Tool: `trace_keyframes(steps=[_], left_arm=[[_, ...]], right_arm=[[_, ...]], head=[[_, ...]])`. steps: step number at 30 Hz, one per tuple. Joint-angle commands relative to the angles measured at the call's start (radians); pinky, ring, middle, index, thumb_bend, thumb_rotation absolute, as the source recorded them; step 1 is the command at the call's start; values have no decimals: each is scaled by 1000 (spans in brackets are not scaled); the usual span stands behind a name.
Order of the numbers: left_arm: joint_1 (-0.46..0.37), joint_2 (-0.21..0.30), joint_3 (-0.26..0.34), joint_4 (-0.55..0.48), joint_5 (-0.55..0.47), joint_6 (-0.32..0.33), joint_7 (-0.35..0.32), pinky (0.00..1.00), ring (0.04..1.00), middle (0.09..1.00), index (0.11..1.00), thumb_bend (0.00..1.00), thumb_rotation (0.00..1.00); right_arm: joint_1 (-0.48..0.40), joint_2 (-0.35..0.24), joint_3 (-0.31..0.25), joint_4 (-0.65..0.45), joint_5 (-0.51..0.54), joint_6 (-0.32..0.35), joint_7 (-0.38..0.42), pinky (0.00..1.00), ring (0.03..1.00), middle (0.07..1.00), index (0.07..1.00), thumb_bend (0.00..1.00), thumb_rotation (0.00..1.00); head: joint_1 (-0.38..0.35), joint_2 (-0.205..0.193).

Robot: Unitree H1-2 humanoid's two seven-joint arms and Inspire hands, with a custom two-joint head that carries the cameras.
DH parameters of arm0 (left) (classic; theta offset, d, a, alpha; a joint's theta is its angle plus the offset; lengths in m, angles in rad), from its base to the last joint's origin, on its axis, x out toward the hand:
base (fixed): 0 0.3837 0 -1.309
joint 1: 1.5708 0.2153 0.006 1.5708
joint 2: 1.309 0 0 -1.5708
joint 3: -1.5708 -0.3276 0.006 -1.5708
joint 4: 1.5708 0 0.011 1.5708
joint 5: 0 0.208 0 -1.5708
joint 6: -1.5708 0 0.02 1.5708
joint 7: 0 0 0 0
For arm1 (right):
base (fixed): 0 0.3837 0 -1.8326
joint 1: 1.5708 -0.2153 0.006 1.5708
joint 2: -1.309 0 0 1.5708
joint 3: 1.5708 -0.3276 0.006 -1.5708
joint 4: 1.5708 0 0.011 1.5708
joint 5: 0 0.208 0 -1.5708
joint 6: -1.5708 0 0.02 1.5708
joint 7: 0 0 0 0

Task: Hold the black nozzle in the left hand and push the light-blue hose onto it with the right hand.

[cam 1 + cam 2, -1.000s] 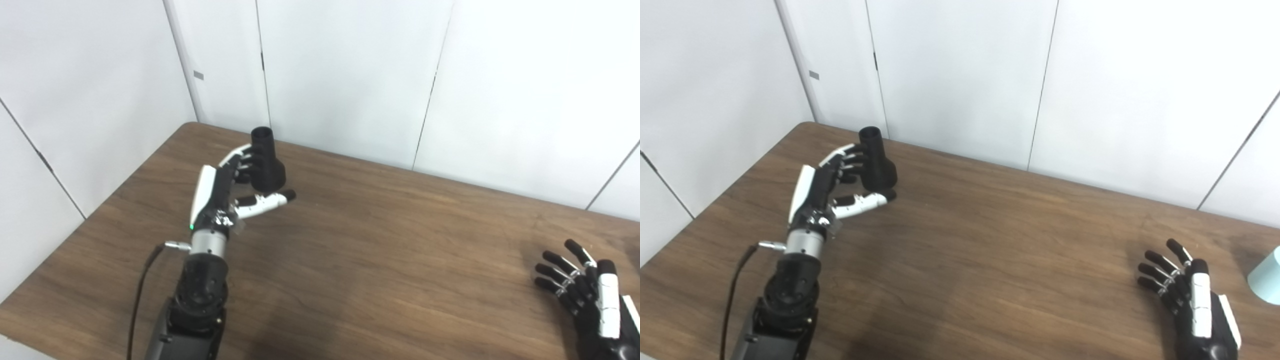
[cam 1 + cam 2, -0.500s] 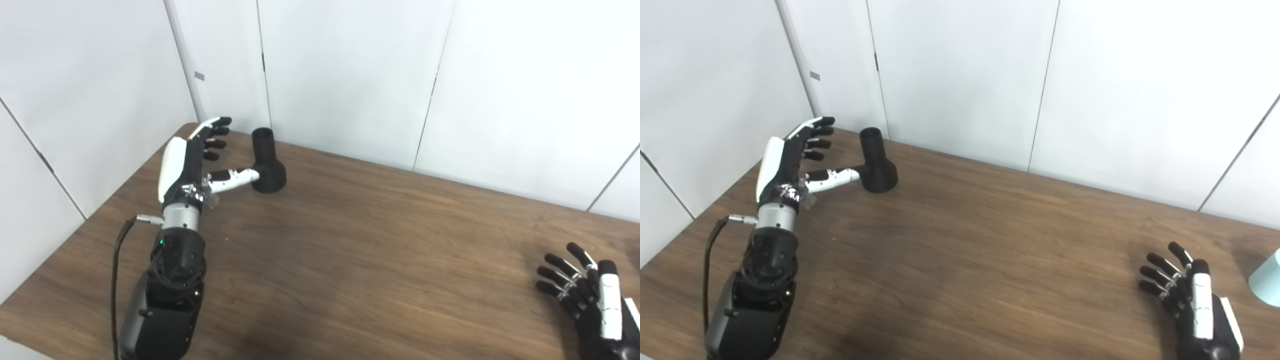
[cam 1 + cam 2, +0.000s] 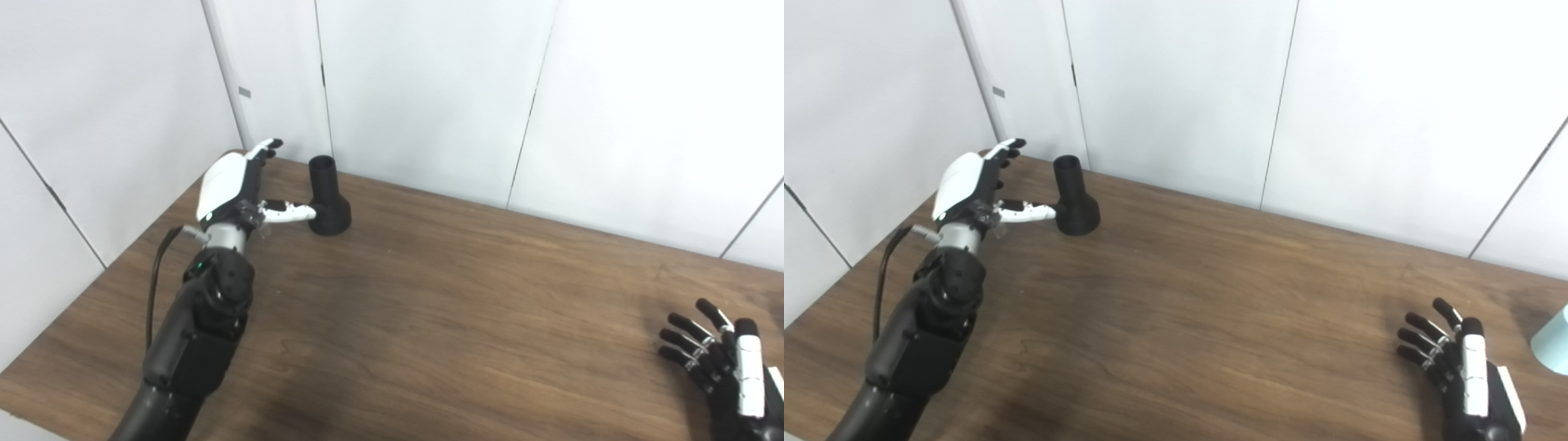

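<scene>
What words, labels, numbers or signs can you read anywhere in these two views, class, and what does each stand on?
None can be read.
The small grey tag on the wall panel is too small to show any text.
The black nozzle, the light-blue hose, both hands and the table show no lettering.

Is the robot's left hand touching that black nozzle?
Cannot tell. In both eye views the left hand is open, its thumb tip reaching the black nozzle base with no visible gap, but contact is unclear.

paired head cams, downward, shared table
</scene>
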Motion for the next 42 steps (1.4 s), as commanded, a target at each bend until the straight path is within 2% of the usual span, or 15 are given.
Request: trace_keyframes(steps=[1, 2, 3, 4, 7, 9, 13, 23, 28, 36, 40, 42], left_arm=[[-57, 25, -6, 23, 36, 3, 4, 816, 889, 899, 903, 1000, 297], [-66, 28, -17, 43, 45, 1, 13, 898, 894, 897, 891, 1000, 311], [-72, 32, -27, 59, 52, -2, 21, 902, 894, 896, 889, 1000, 313], [-79, 36, -37, 71, 56, -2, 18, 948, 904, 898, 885, 1000, 323], [-105, 59, -80, 116, 75, -1, -34, 995, 980, 932, 911, 1000, 351], [-123, 66, -97, 144, 78, 2, -58, 999, 996, 940, 919, 1000, 365], [-155, 46, -97, 196, 73, 3, -85, 1000, 1000, 950, 924, 1000, 415], [-210, 31, -155, 308, 86, 1, -74, 1000, 1000, 968, 925, 1000, 431], [-241, 23, -177, 365, 95, 2, -52, 1000, 993, 940, 894, 1000, 396], [-300, -9, -170, 469, 171, 3, -84, 1000, 962, 897, 839, 1000, 346], [-306, -25, -156, 485, 190, 3, -71, 1000, 925, 852, 777, 1000, 319], [-305, -34, -147, 482, 205, 3, -64, 1000, 934, 838, 737, 958, 290]], right_arm=[[10, -6, 0, -19, -7, 17, -2, 682, 726, 754, 893, 431, 1000], [12, -7, 1, -21, -7, 16, 0, 700, 732, 755, 897, 424, 1000], [12, -8, 1, -20, -7, 14, 1, 702, 733, 755, 898, 423, 1000], [13, -7, 0, -22, -8, 16, -1, 708, 734, 756, 898, 418, 1000], [14, -5, -1, -22, -11, 13, -5, 679, 725, 752, 902, 366, 1000], [17, -7, 0, -24, -10, 10, -2, 672, 722, 748, 901, 348, 1000], [22, -16, 8, -24, -13, 4, 9, 684, 721, 735, 883, 362, 1000], [27, -21, 16, -34, -16, 4, 17, 700, 712, 716, 870, 381, 1000], [29, -23, 19, -35, -18, -1, 21, 709, 697, 686, 870, 400, 1000], [34, -20, 23, -51, -32, 2, 15, 687, 680, 677, 861, 395, 1000], [35, -20, 24, -50, -37, -7, 18, 683, 674, 674, 861, 392, 1000], [34, -20, 23, -46, -36, -12, 19, 687, 673, 673, 859, 389, 1000]], head=[[-1, 1], [-2, 3], [-3, 4], [-2, 5], [-3, 6], [-8, 10], [-9, 13], [-15, 21], [-22, 27], [-29, 36], [-29, 36], [-28, 38]])
